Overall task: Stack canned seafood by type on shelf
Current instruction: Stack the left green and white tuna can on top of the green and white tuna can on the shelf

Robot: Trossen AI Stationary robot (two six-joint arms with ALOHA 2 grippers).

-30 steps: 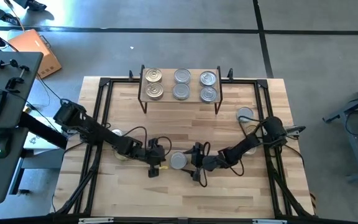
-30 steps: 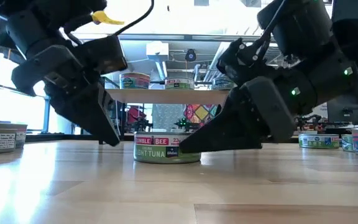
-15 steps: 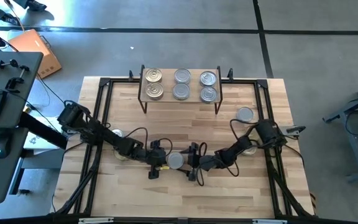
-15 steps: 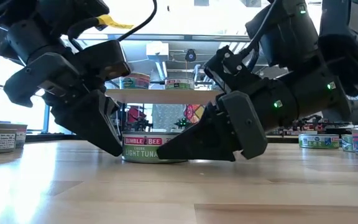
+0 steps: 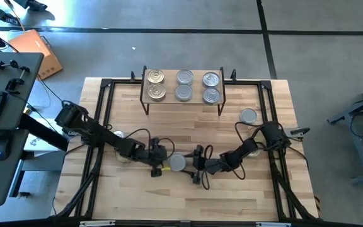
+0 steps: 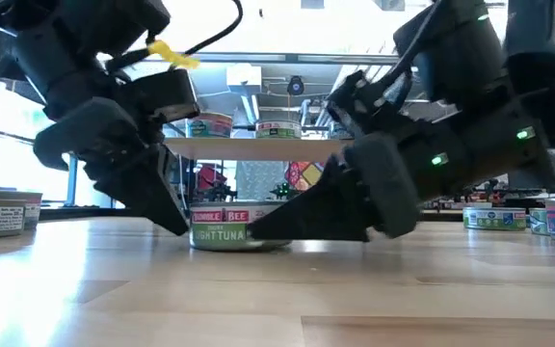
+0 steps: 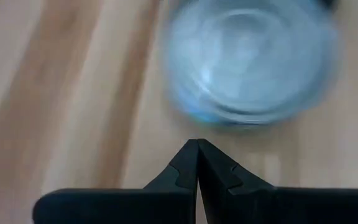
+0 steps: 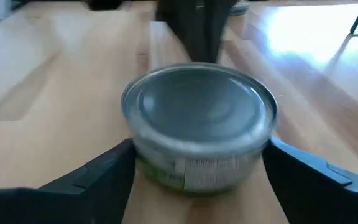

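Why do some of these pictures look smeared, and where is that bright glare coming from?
Left wrist view: the tin is smeared. Right wrist view: the tin is soft, and glare washes the table behind. Low view: bright windows leave the arms dark. High view: evenly lit and sharp.

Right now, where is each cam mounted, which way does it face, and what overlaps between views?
High: above the table, facing straight down; both arms, shelf, tin between left gripper and right gripper.
Low: at tabletop height, facing level toward the shelf; both grippers flank the tin.
Left wrist: on the left arm, facing the tabletop; shut fingers point at the tin.
Right wrist: on the right arm; fingers astride the tin.
Shared: that tin shows in all four.
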